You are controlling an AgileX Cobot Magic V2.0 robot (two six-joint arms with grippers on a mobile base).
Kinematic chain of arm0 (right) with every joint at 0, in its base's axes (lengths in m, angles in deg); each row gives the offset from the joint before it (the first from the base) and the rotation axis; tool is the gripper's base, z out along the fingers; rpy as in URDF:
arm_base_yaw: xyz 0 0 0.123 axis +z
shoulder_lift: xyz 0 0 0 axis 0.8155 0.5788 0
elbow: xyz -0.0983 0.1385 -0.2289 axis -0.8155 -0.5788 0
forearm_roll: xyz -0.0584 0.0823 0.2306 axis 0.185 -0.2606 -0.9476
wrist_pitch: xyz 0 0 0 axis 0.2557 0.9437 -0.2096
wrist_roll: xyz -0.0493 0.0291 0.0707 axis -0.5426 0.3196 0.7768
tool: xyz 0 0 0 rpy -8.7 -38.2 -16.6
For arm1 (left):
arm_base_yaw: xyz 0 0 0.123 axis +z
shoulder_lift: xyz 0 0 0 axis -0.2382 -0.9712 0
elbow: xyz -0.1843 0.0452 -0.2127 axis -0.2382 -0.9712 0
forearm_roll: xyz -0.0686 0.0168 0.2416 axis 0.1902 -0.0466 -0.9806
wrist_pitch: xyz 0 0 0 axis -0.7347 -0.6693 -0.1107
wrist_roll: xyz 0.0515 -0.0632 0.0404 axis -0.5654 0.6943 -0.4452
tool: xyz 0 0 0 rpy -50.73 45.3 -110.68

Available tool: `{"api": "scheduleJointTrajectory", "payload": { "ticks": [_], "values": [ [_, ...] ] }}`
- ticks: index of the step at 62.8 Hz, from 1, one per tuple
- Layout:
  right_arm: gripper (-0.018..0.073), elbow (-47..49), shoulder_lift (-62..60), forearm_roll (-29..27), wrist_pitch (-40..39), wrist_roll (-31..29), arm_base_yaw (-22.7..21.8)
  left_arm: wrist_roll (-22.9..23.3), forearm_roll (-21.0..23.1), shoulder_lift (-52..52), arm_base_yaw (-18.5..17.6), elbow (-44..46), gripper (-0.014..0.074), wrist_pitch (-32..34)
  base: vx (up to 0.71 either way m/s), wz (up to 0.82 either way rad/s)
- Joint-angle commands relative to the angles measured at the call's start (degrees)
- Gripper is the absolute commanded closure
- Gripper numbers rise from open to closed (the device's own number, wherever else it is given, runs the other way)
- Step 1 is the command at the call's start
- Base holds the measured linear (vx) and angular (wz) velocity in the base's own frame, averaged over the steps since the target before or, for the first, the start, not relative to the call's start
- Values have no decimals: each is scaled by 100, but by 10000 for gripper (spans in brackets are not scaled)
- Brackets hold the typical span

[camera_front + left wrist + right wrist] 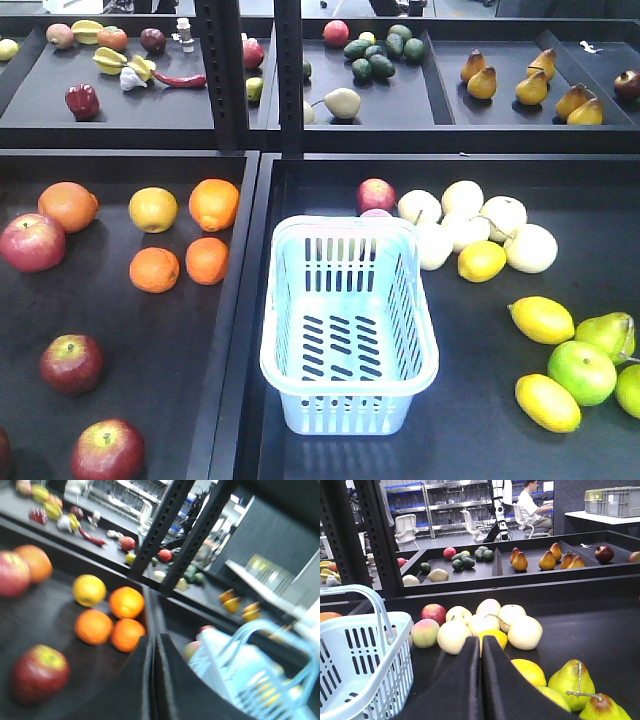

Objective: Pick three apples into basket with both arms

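Two dark maroon-red apples (70,363) (107,450) lie at the front of the left tray, and a paler red apple (32,243) lies further back. The pale blue basket (350,412) stands empty at the left of the right tray. No arm shows in the front view. My left gripper (151,637) is shut and empty above the divider between the trays, with an apple (40,672) to its left and the basket (250,675) to its right. My right gripper (481,639) is shut and empty, with the basket (355,665) on its left.
Several oranges (207,259) sit between the apples and the divider (240,330). Pale round fruits (463,225), lemons (540,320), green pears (582,371) and one red apple (376,193) lie around the basket. An upper shelf holds more fruit behind black posts (290,70).
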Motion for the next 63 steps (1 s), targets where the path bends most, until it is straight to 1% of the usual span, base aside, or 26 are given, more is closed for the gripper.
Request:
{"api": "scheduleJointTrajectory", "payload": {
  "ticks": [1,7,11,15,19,23,25,26,28,31,33,36,39,41,42,44,45,48,50,51,53,54,57,58,60,63],
  "values": [
    [564,-83,-67,71,-411,-51,-14,363,218,70,-7,150,602,458,0,0],
    [564,-83,-67,71,-411,-51,-14,517,218,70,-7,150,602,677,0,0],
    [564,-83,-67,71,-411,-51,-14,624,236,70,-7,157,602,1019,0,0],
    [564,-83,-67,71,-411,-51,-14,947,497,70,-12,211,602,1289,0,0],
    [564,-83,-67,71,-411,-51,-14,1465,961,70,-24,217,602,1780,0,0],
    [564,-83,-67,71,-411,-51,-14,2149,1248,70,-24,217,602,2225,0,0],
    [564,-83,-67,71,-411,-51,-14,2561,1261,70,-24,217,602,2402,0,0],
    [564,-83,-67,71,-411,-51,-14,2644,1246,70,-24,217,602,2482,0,0],
    [564,-83,-67,71,-411,-51,-14,3107,1182,70,-24,274,602,2646,0,0],
    [564,-83,-67,71,-411,-51,-14,3522,1015,70,-24,368,602,2753,0,0],
    [564,-83,-67,71,-411,-51,-14,3751,696,70,-24,511,602,2824,0,0],
    [564,-83,-67,71,-411,-51,-14,3926,23,47,-24,809,602,2905,0,0],
    [564,-83,-67,71,-411,-51,-14,4046,-841,-22,-24,1128,602,2996,0,0],
    [564,-83,-67,71,-411,-51,-14,4152,-1316,-94,-24,1330,602,3044,0,0],
    [564,-83,-67,71,-411,-51,-14,4203,-1440,-115,-24,1382,602,3049,0,0],
    [564,-83,-67,71,-411,-51,-14,4361,-2179,-265,-24,1699,602,3092,0,0],
    [564,-83,-67,71,-411,-51,-14,4436,-2301,-326,-24,1806,602,3118,0,0],
    [564,-83,-67,71,-411,-51,-14,4722,-3297,-581,-24,2184,602,3239,0,0],
    [564,-83,-67,71,-411,-51,-14,4880,-3794,-800,-24,2397,602,3300,0,0],
    [564,-83,-67,71,-411,-51,-14,4953,-4160,-896,-24,2554,602,3320,0,0],
    [564,-83,-67,71,-411,-51,-14,5130,-4640,-1099,-24,2755,602,3389,0,0],
    [564,-83,-67,71,-411,-51,-14,5203,-4759,-1206,-24,2852,602,3422,0,0],
    [564,-83,-67,71,-411,-51,-14,5404,-5624,-1599,-24,3181,602,3503,0,0],
    [564,-83,-67,71,-411,-51,-14,5464,-5720,-1656,-24,3227,602,3527,0,0],
    [564,-83,-67,71,-411,-51,-14,5628,-6243,-2010,-24,3494,602,3604,0,0],
    [564,-83,-67,71,-411,-51,-14,5855,-6621,-2368,-24,3748,601,3749,0,0]
  ]
}}
